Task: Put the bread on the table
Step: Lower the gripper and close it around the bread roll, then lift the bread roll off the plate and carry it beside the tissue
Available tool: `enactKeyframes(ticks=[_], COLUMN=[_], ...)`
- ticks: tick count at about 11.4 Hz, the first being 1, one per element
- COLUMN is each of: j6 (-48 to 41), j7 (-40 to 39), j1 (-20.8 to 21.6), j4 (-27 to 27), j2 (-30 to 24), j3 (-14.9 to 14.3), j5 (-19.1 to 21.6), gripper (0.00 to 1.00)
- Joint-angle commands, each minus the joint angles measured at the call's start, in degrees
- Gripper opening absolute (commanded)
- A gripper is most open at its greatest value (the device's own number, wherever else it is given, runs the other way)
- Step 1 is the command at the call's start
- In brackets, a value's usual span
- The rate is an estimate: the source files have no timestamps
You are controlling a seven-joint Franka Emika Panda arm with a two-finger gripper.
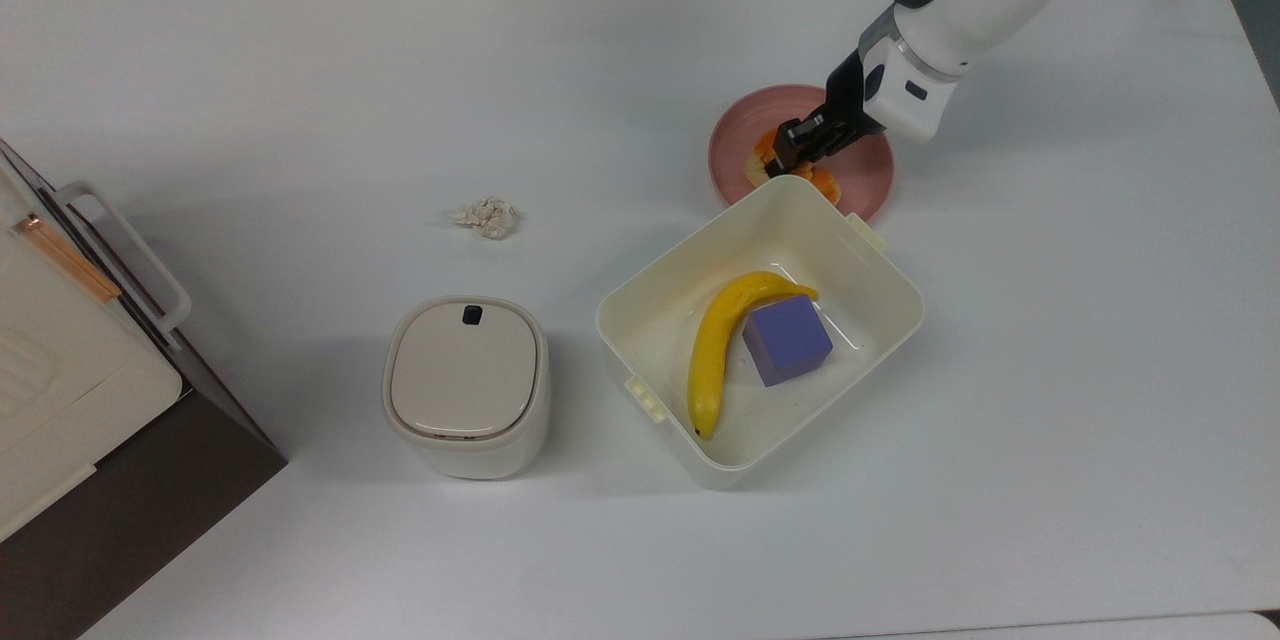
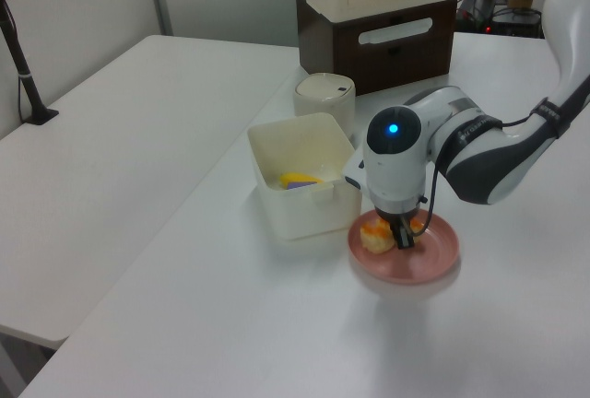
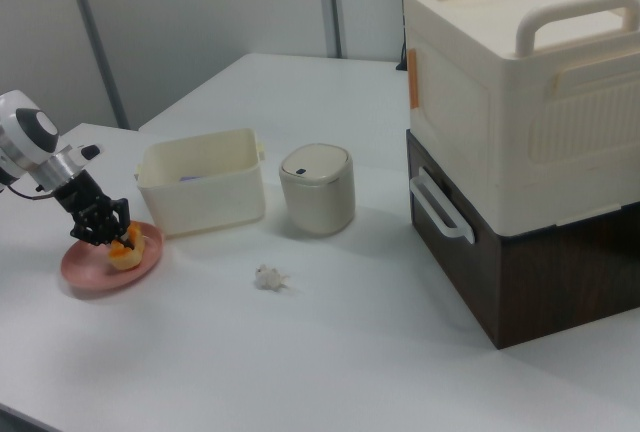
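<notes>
On the one large white table I count one round pink plate, one small orange-brown bread roll, one open cream plastic bin, one yellow banana, one purple cube, one lidded cream canister, one crumpled beige paper ball, and one cream-and-brown stacked cabinet.

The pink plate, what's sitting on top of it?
On the pink plate lies the bread, an orange-brown roll. The gripper is down over it, hiding much of it; the bin wall covers the plate's near edge.
</notes>
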Motion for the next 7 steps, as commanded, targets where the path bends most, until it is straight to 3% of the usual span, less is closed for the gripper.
enactKeyframes(ticks=[1,3,7], j6=[-3.61,-9.85,-19.45], j7=[-10.73,-23.37,-40.71], j1=[-1.87,-4.15,-6.61], j4=[-0.30,-0.30,-0.38], j2=[-3.73,-7.06,-10.33], j3=[0.01,1.85,1.69], j5=[1.10,5.57,6.47], gripper=[0.00,0.00,0.00])
